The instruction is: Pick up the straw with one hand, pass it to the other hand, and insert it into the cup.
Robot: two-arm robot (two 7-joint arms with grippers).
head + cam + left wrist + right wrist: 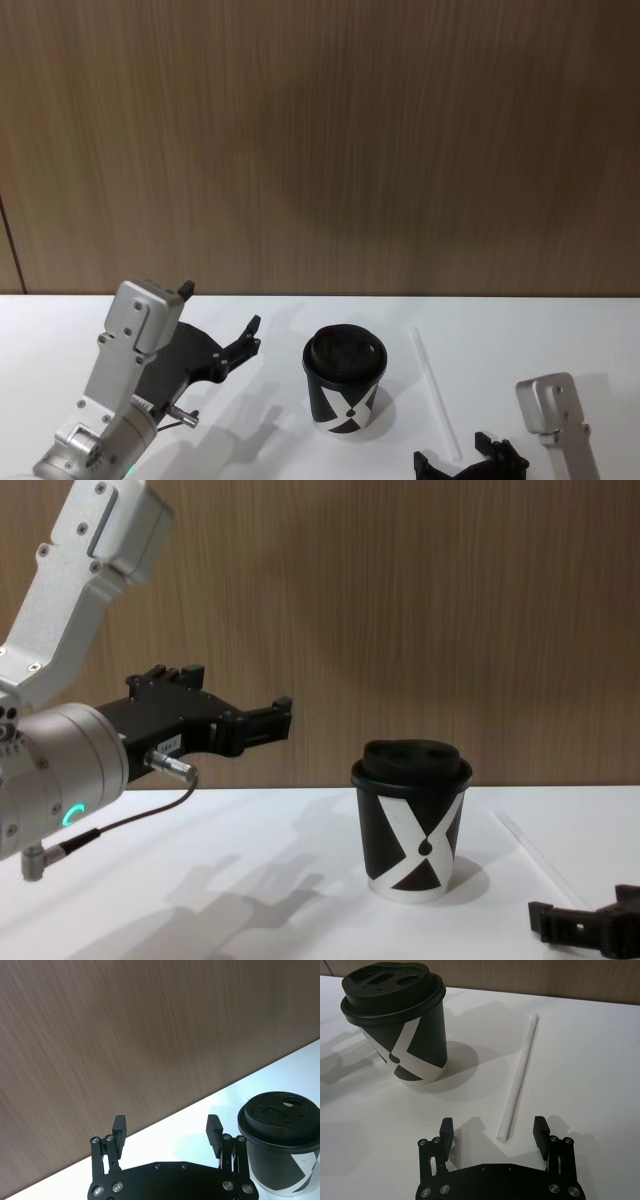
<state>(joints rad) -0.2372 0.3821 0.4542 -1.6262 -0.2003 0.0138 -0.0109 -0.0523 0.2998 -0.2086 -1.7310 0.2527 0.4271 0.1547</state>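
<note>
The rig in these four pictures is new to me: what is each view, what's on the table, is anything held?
A two-armed robot, each arm ending in a two-finger gripper. Head view looks down from above, chest view across the table, each wrist view along its own gripper. On the white table: a black lidded cup standing, a white straw lying flat to its right. The left gripper hangs open, left of the cup. The right gripper sits low and open, fingers either side of the straw's near end. Nothing is held.

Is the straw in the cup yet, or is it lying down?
Lying down, not in. The straw lies flat on the white table beside the cup, with the open right gripper at its near end.
</note>
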